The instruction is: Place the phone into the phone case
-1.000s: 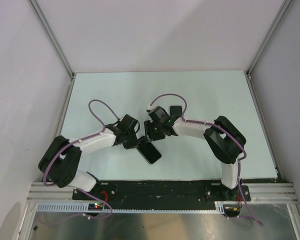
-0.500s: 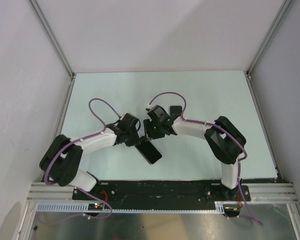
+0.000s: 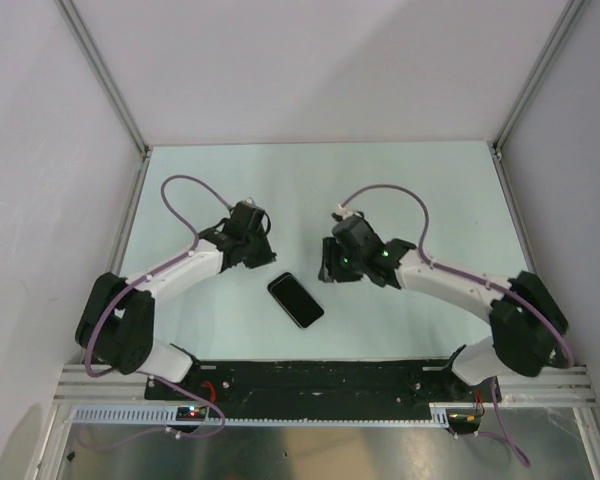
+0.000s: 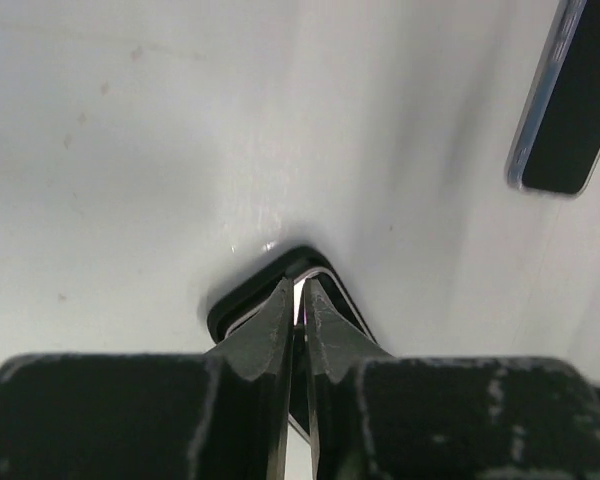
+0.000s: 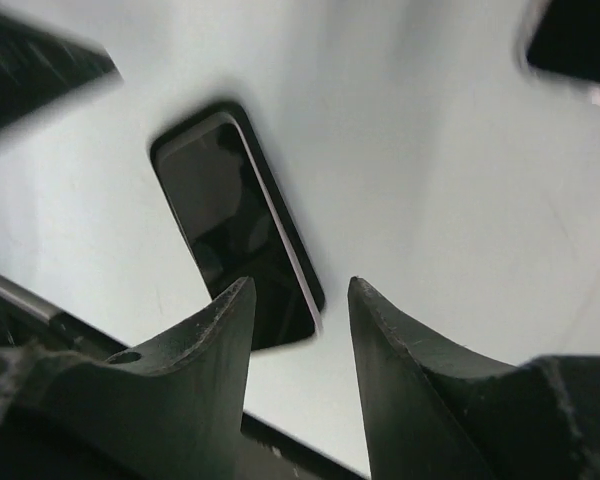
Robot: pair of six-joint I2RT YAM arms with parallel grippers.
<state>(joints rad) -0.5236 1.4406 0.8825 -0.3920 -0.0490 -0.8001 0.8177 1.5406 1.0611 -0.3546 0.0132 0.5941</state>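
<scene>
A black phone (image 3: 296,300) lies flat, screen up, on the pale table between the two arms. In the right wrist view it (image 5: 235,235) shows a black rim around it, like a case, with a thin silver line along one long edge. My right gripper (image 3: 326,272) is open and empty just right of it, its tips (image 5: 298,283) hanging beside its far half. My left gripper (image 3: 267,261) is shut and empty just up-left of the phone. Its tips (image 4: 300,290) hover at a black-rimmed corner (image 4: 270,285).
A second dark slab with a silvery edge shows at the top right of the left wrist view (image 4: 570,100) and of the right wrist view (image 5: 575,35); I cannot tell what it is. The black base rail (image 3: 320,375) runs along the near edge.
Both grippers have drawn back from the phone: the left up, the right out to the right. The phone has stayed where it was.
</scene>
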